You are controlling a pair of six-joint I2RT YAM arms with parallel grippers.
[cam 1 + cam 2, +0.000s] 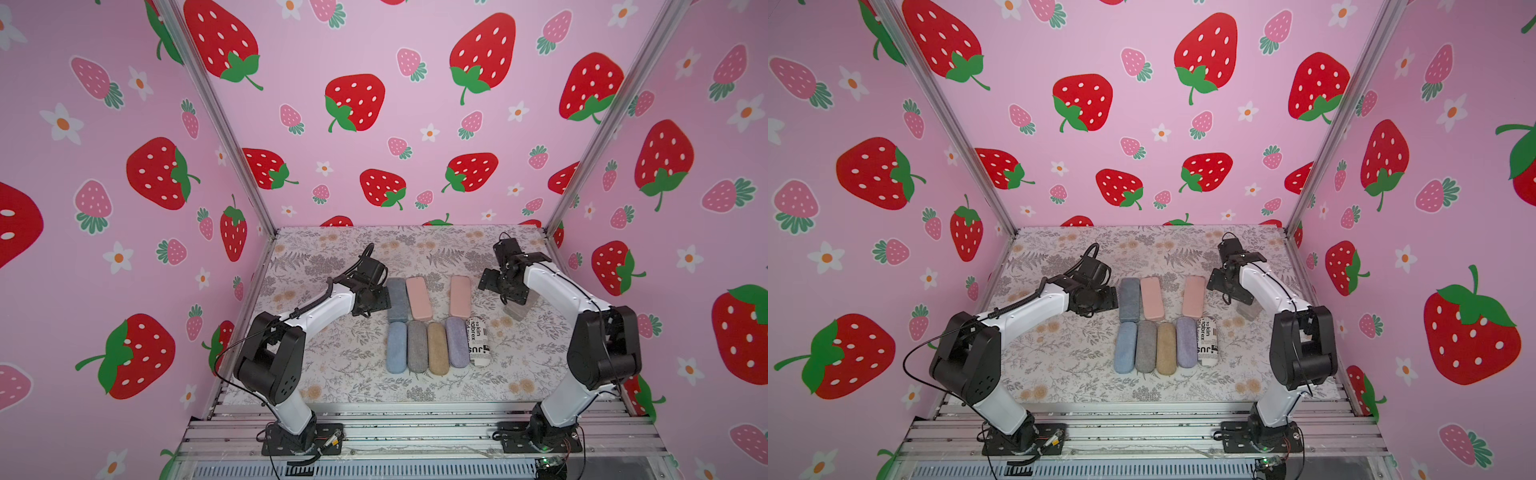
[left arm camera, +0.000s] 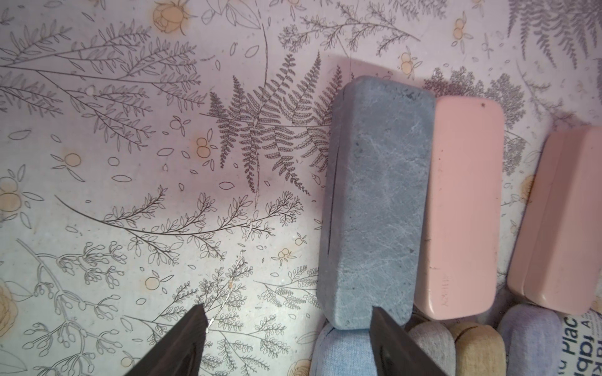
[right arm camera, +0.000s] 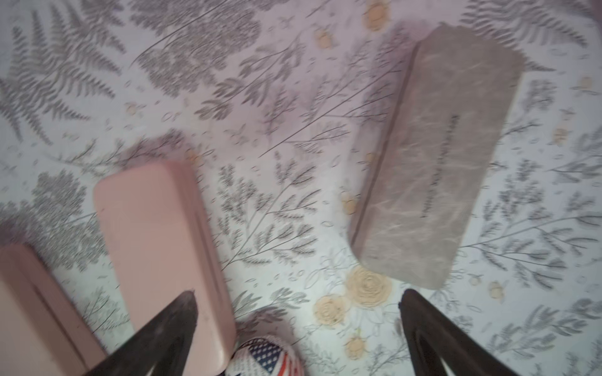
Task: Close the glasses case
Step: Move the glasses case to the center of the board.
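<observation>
**Op:** Slate-blue glasses case lies lid down at the left end of the back row. Only the left wrist view shows its side seam.
**Obs:** Arms?
**Op:** Left gripper is spread and empty, one finger over the case's end. Right gripper is wide apart and empty, above a blurred taupe case.
**Obs:** Count?
**Op:** I count nine cases and two arms.

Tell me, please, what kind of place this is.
Probably a robot test booth: a left arm and a right arm bolted to aluminium rails, strawberry-print walls closing it in, and glasses cases lined up on a floral tabletop.
</observation>
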